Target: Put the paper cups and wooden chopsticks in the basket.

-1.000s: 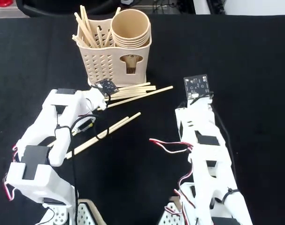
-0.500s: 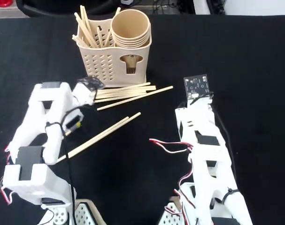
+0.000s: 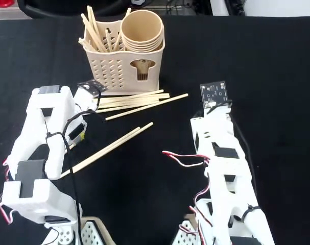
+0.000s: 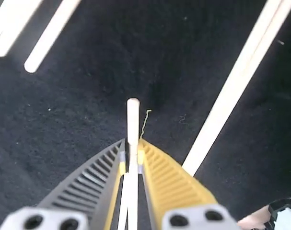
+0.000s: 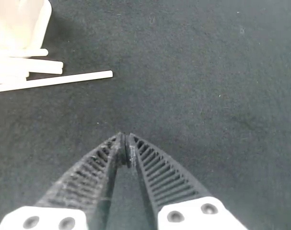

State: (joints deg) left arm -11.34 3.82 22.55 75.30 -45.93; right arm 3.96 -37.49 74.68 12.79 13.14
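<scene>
Bright, even light from above; soft shadow beside the basket [image 5: 20,21], whose pale wall glares white

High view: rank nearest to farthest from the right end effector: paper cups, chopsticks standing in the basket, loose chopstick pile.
From the right end effector:
1. loose chopstick pile, on the table before the basket.
2. paper cups, basket's nearer compartment.
3. standing chopsticks, its far compartment.

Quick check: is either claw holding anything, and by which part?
The left claw grips one wooden chopstick near its end, a short tip poking past the claw. The right claw is shut, holding nothing.
</scene>
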